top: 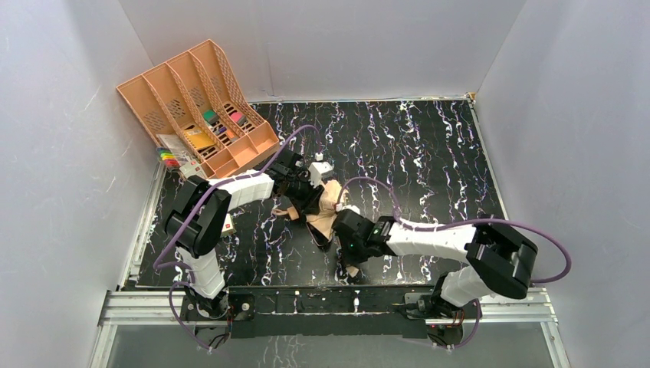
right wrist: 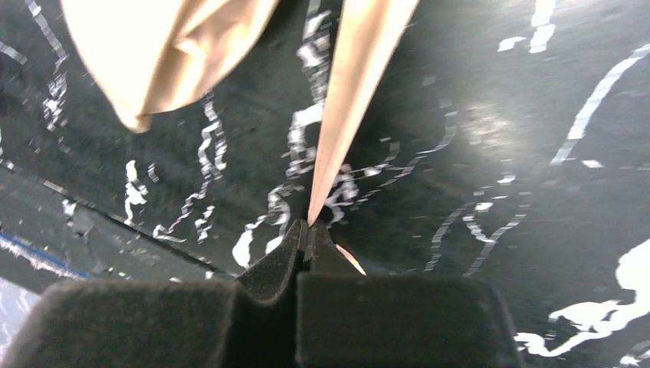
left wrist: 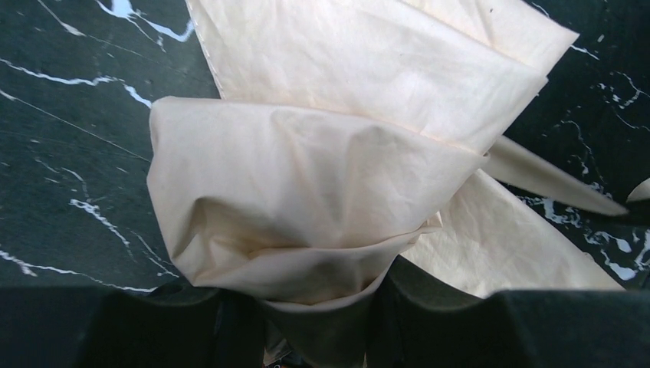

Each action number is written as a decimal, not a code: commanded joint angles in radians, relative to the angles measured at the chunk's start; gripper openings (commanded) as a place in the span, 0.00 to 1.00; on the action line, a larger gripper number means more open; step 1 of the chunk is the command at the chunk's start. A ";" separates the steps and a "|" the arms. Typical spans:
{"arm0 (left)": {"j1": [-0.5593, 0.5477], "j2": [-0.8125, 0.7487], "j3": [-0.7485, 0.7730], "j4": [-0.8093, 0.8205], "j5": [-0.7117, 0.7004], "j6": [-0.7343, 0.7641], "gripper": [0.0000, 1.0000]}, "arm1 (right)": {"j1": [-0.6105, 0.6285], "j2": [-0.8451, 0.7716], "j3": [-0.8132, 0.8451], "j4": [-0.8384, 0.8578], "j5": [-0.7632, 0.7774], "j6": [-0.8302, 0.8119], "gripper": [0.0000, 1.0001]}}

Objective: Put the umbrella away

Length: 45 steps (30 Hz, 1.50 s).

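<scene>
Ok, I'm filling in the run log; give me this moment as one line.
left gripper: clamped on umbrella fabric | right gripper: shut on its narrow strip | umbrella: on table, outside file tray

The umbrella [left wrist: 306, 192] runs off the left wrist view's top edge.

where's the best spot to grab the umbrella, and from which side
Probably the bunched middle of the umbrella, from above, jaws across the folds: it is held bunched in the left gripper, and its tapered flap offers only a fingertip pinch.
</scene>
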 commanded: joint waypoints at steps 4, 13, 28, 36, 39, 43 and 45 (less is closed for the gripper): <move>0.049 0.038 0.019 -0.055 -0.191 -0.022 0.00 | 0.228 0.082 -0.049 -0.045 -0.214 0.091 0.00; 0.050 0.044 0.020 -0.040 -0.231 -0.045 0.00 | 0.308 0.058 -0.041 0.181 -0.334 0.040 0.00; -0.084 -0.130 -0.285 0.258 -0.271 0.040 0.00 | 0.312 -0.063 -0.103 -0.124 -0.098 0.247 0.23; -0.119 -0.198 -0.378 0.328 -0.274 0.123 0.00 | 0.143 -0.343 -0.027 -0.290 0.162 0.184 0.56; -0.148 -0.208 -0.408 0.369 -0.306 0.165 0.00 | -0.016 -0.428 -0.034 -0.220 0.174 0.048 0.60; -0.204 -0.219 -0.457 0.445 -0.350 0.226 0.00 | -0.115 -0.504 -0.058 -0.036 0.254 -0.165 0.68; -0.230 -0.215 -0.463 0.461 -0.377 0.247 0.00 | -0.135 -0.510 -0.058 0.054 0.308 -0.275 0.68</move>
